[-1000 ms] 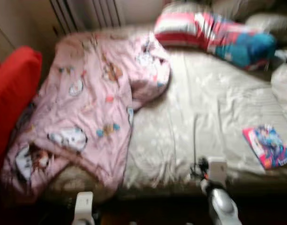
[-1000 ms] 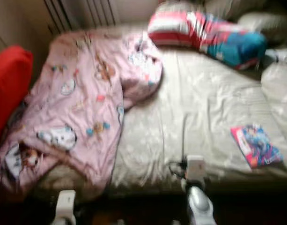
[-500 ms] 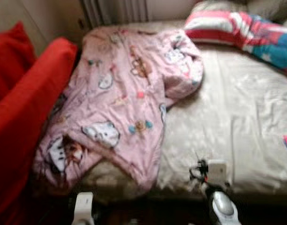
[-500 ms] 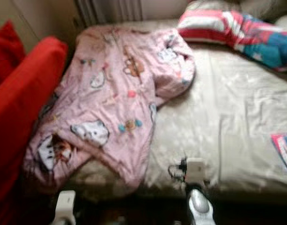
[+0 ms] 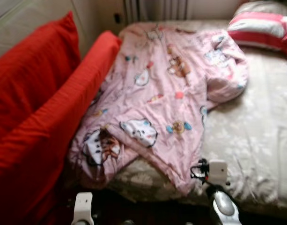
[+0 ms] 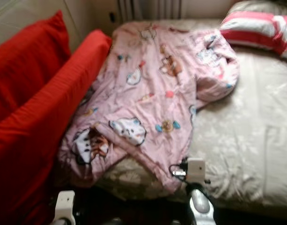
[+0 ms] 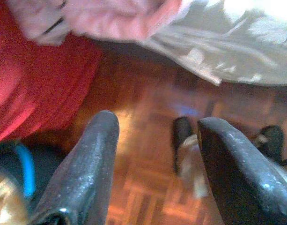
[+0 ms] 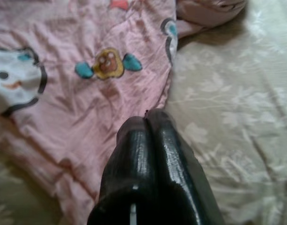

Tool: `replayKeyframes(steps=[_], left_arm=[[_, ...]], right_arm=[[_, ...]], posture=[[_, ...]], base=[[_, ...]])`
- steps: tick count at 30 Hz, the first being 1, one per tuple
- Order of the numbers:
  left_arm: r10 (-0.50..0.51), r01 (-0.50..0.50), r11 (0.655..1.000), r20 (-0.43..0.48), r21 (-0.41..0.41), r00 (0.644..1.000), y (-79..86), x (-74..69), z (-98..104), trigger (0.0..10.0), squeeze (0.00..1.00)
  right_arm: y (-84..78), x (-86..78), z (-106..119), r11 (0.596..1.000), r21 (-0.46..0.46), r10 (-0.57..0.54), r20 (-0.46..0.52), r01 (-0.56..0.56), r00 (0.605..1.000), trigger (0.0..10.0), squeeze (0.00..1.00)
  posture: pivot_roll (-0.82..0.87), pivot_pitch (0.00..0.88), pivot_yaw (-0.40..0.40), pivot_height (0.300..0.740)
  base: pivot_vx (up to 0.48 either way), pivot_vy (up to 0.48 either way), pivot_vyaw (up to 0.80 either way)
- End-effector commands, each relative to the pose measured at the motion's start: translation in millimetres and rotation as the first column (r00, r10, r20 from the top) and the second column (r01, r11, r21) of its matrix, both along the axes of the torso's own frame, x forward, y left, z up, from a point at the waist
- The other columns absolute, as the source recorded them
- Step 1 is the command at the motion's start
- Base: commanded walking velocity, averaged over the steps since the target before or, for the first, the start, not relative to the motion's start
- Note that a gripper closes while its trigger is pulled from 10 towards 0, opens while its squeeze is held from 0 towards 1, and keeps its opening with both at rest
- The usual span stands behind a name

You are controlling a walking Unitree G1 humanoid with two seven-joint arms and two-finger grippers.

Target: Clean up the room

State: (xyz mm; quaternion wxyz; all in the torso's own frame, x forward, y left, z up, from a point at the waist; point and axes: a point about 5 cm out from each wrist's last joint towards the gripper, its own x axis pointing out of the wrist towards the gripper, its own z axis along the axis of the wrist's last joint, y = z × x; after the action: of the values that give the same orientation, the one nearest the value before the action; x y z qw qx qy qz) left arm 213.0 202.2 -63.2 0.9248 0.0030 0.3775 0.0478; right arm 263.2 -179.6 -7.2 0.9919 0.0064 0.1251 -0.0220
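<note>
A crumpled pink blanket (image 5: 166, 98) with cartoon prints lies across the left half of a bed, and its near corner hangs over the bed's front edge. The beige sheet (image 5: 255, 140) is bare to the right of it. My right gripper (image 8: 148, 119) is shut with nothing in it, just above the blanket's edge (image 8: 110, 93) where it meets the sheet (image 8: 227, 112). My right wrist (image 5: 217, 172) shows low at the bed's front. My left gripper (image 7: 159, 124) hangs open over the parquet floor (image 7: 148, 108), below the blanket's hanging corner (image 7: 115, 18).
A red sofa (image 5: 35, 117) with a red cushion stands close against the bed's left side. A red and white striped pillow (image 5: 265, 30) lies at the head, with a curtain (image 5: 152, 8) behind. Dark shapes (image 7: 183, 136) rest on the floor under the left gripper.
The whole view has swung left: the red sofa has come in, and the book and blue pillow have left on the right. Both arms keep their place in the picture.
</note>
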Motion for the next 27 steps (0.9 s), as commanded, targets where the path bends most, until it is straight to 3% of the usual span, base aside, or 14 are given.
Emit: replayKeyframes(steps=[1,20,27], left_arm=[[0.019,-0.019,1.0,-0.027,0.005,0.999,5.8,-10.6,-5,10.0,0.0],[0.014,-0.014,1.0,0.012,-0.019,1.0,-3.0,-4.6,-2,10.0,0.0],[0.016,-0.014,1.0,0.089,-0.022,0.996,-5.3,5.8,6,10.0,0.0]], right_arm=[[8.5,-2.3,-3,1.0,0.021,0.014,-0.009,-0.013,1.0,10.0,0.0],[6.9,6.2,7,1.0,0.012,0.019,0.043,-0.019,0.999,10.0,0.0],[5.7,8.5,14,1.0,0.009,0.019,0.097,-0.02,0.995,10.0,0.0]], posture=[[-0.03,0.194,0.068,0.74],[-0.04,0.181,0.055,0.74],[-0.05,0.164,0.053,0.74]], base=[[0.0,0.0,0.0],[0.0,0.0,0.0],[0.0,0.0,0.0]])
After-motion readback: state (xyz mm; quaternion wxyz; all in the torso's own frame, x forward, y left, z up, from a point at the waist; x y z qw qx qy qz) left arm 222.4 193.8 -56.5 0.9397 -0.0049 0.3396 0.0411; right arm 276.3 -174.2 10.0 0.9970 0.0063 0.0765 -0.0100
